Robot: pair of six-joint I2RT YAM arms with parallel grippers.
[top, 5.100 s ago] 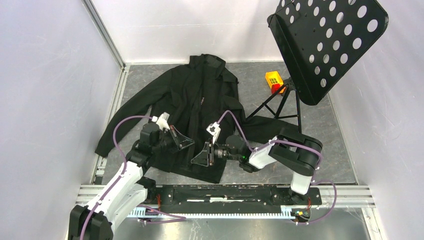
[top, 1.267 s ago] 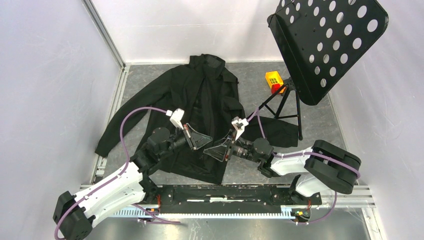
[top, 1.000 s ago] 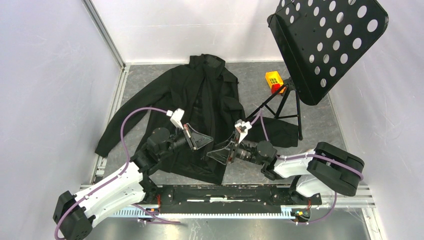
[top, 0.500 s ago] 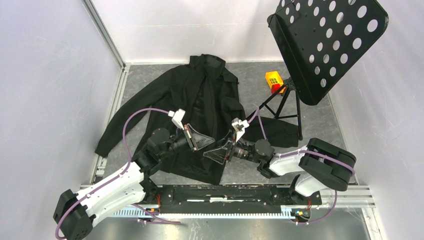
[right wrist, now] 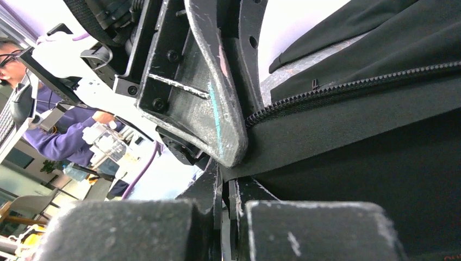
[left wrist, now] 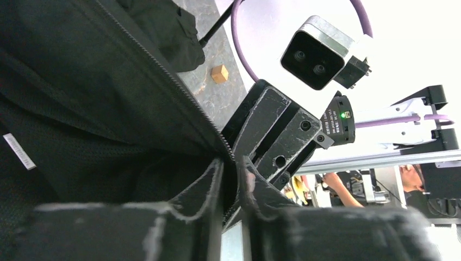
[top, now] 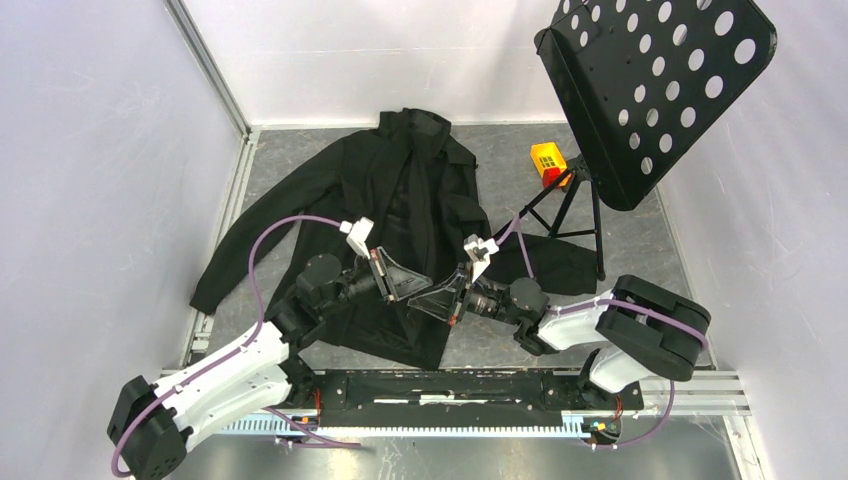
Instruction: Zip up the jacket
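Grey speckled table (top: pixel 650 215) is enclosed by plain white walls (top: pixel 380 50), and most of its middle is covered by the jacket (top: pixel 400 190). It is laid flat on its back, with the collar at the far end, the hem at the near end and the sleeves spread to left and right. At the far right a perforated music stand (top: pixel 660 90) is set up, with a small orange block (top: pixel 547 160) near its foot.

The front is seen to lie open, with the inner lining showing between the two edges. A row of unjoined zipper teeth (right wrist: pixel 348 84) is visible in each wrist view.

The two grippers are placed tip to tip over the lower front, not far from the hem. The left gripper (top: pixel 412 285) is closed to a thin slit, and one front edge appears to be pinched in it. The right gripper (top: pixel 432 301) is fully closed on the fabric of the same front edge, just beside its teeth.

The jacket is judged light, limp and fairly slippery, so it is expected to bunch and slide rather than resist a pull. It is best taken by the stiffer zipper tape near the hem, one edge per gripper, and kept taut so that the pin can be fed into the slider. The slider and pull tab cannot be made out.
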